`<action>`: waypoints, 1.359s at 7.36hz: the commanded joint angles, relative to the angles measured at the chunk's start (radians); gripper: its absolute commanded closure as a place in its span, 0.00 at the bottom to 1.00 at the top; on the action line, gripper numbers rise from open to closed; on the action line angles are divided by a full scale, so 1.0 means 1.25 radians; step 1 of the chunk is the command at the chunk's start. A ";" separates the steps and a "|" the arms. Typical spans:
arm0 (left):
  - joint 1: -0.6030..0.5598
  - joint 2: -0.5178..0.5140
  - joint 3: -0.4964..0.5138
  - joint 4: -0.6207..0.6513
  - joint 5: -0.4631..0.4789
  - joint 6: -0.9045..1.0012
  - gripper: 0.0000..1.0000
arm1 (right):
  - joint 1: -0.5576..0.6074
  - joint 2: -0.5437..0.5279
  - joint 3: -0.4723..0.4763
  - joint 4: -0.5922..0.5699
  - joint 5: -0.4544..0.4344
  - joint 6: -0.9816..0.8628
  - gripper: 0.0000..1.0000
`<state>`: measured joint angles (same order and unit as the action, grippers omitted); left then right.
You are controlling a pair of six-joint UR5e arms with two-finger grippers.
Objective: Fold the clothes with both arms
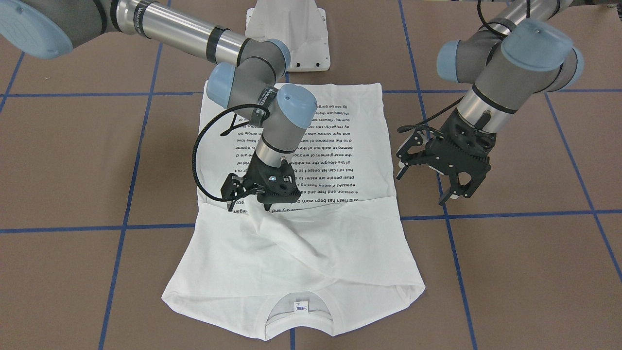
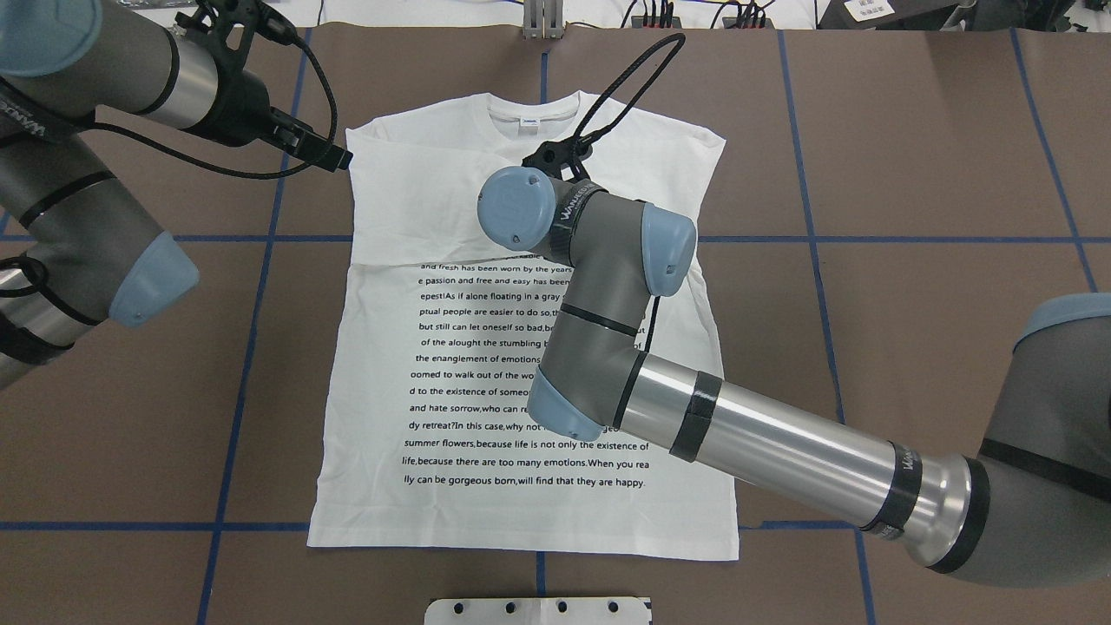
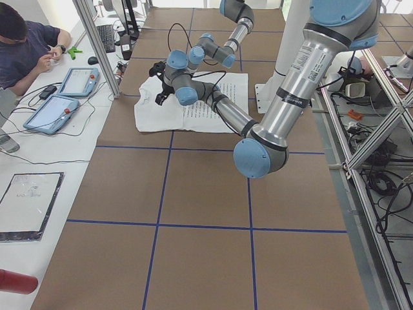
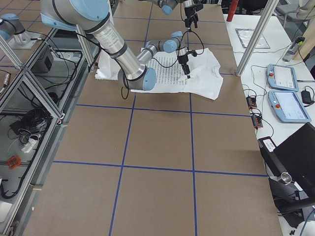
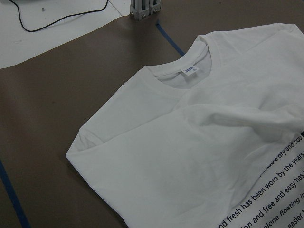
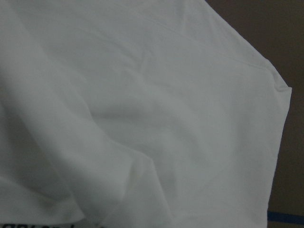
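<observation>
the white t-shirt (image 1: pixel 301 253) is being shown spread flat on the brown table (image 1: pixel 510 272), print side up. its collar (image 1: pixel 297 324) and label (image 1: pixel 301 307) are being turned away from the robot, and its hem is being seen near the white pedestal base (image 1: pixel 291 29). the sleeves are being shown folded inward over the chest, beside the block of black text (image 1: pixel 330 160). the right gripper (image 1: pixel 249 208) is being held down on the shirt at the edge of the print, where the cloth is being bunched into a ridge. its fingers are being seen spread, tips at the fabric. the left gripper (image 1: pixel 423 187) is being held released, jaws wide, just off the shirt's side, above bare table crossed by blue tape lines (image 1: pixel 510 214).
</observation>
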<state>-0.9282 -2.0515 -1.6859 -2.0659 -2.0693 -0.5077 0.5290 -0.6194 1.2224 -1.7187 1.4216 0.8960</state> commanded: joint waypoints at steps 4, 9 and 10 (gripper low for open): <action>0.003 0.003 -0.004 -0.021 0.000 -0.034 0.00 | 0.135 -0.078 0.026 0.015 0.000 -0.297 0.04; 0.071 0.070 -0.108 -0.013 0.016 -0.248 0.00 | 0.195 -0.375 0.495 0.151 0.275 -0.108 0.01; 0.126 0.137 -0.193 -0.011 0.062 -0.312 0.00 | 0.172 -0.464 0.597 0.154 0.289 -0.012 0.00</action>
<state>-0.8415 -1.9648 -1.8143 -2.0824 -2.0389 -0.7914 0.7670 -1.0654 1.8009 -1.5312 1.7514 0.7400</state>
